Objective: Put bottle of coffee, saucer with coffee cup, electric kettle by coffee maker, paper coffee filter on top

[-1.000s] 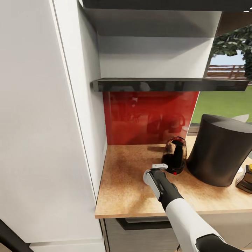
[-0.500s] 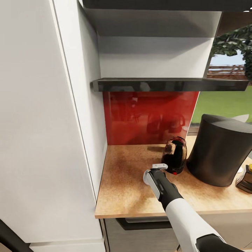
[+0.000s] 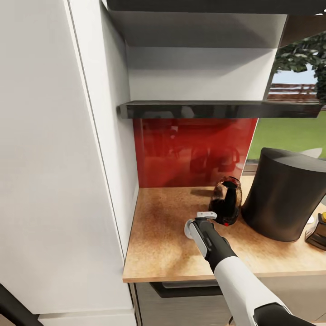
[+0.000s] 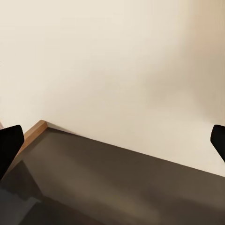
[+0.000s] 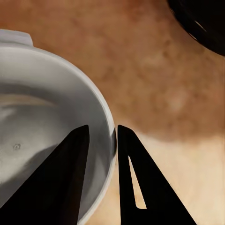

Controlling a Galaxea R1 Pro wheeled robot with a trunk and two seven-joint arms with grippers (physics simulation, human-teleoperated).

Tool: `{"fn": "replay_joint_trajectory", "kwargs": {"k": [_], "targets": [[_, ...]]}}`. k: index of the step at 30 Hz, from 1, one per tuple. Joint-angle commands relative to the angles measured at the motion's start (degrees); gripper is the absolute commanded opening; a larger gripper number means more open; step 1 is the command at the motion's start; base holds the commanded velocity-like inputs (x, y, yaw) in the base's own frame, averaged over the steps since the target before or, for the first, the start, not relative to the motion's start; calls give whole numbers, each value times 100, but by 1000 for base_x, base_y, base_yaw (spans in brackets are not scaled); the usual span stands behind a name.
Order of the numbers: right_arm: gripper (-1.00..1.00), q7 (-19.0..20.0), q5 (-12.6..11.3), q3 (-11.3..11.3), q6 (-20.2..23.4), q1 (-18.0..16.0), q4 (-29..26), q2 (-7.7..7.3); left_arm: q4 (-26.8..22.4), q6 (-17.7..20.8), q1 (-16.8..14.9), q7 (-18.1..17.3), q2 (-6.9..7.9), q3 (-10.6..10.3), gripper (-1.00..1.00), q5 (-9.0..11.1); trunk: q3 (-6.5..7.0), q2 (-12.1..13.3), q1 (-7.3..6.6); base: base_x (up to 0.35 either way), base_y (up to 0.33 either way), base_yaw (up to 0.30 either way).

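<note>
the right gripper (image 3: 206, 216) hung low over the wood-grain table (image 3: 163, 235), w/ its white-and-black arm (image 3: 235, 276) reaching in from the lower right. in the right wrist view the right gripper (image 5: 115, 136) had its two dark fingers (image 5: 70, 178) close together, jaws narrow and pinched on the thin rim of a white round cup (image 5: 42, 140), one finger inside the wall & one outside. in the head view that cup (image 3: 187, 227) barely peeked out beside the wrist, resting on or just over the table; couldn't tell which. just beyond the gripper stood a dark glassy electric kettle w/ a red spot near its base (image 3: 226, 200), upright on the table, just beside a big matte-black tapered coffee maker (image 3: 283, 194) to its right. a glossy red backsplash panel (image 3: 190, 151) ran behind them, under a dark flat shelf (image 3: 217, 109); a tall white cabinet side (image 3: 54, 158) filled the left. at the far right edge sat a small dark-and-yellow item (image 3: 318, 231), too cropped to id. the left gripper (image 4: 112, 140) showed only two black fingertips (image 4: 9, 145) at opposite edges of the left wrist view, jaws wide w/ nothing between, facing a cream wall (image 4: 122, 65) above a dark floor-like surface (image 4: 112, 187).
</note>
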Motion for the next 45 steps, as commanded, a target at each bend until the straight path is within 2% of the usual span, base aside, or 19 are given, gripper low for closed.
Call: {"fn": "replay_joint_trajectory", "kwargs": {"k": [1, 9, 13, 18, 19, 21, 25, 38, 45], "targets": [[-100, -37, -61, 15, 9, -4, -7, 0, -29, 41, 7, 4, 1, 36, 100, -13, -12, -12, 4, 0, 0, 0], [-100, -34, -61, 29, 16, -6, -49, 0, -36, 43, 7, 4, 8, 13, 100, -45, -12, -12, 4, -3, -3, 0], [-100, -30, -61, 41, 17, -6, -447, 0, -81, 46, 7, 4, 16, -1, 100, -65, -12, -12, 4, -180, -176, 0], [-100, 3, -61, 49, 17, -6, -600, 0, -96, 46, 1, 8, 25, 13, 100, -53, -12, -12, 4, -225, -197, 0], [-100, 328, -61, 50, 17, -6, -609, 0, -101, 46, -1, 12, 22, 18, 100, -42, -12, -12, 4, -233, -197, 0], [-100, 622, -56, 50, 17, -6, -607, 0, -106, 46, -7, 12, 21, 20, 100, -40, -12, -12, 4, -234, -197, 0], [-100, 858, -49, 53, 20, -5, -613, 0, -108, 53, -10, 31, 20, 26, 100, -39, -12, -12, 4, -183, -216, 0], [-100, 893, -51, 42, 26, -5, -758, 0, -122, 52, -37, 54, 11, 36, 100, -22, -12, -12, 4, 10, -257, 0], [-100, 893, -51, 50, 26, -6, -796, 0, -126, 40, -45, 56, -3, 37, 100, -10, -12, -12, 4, 34, -40, 0]]}}
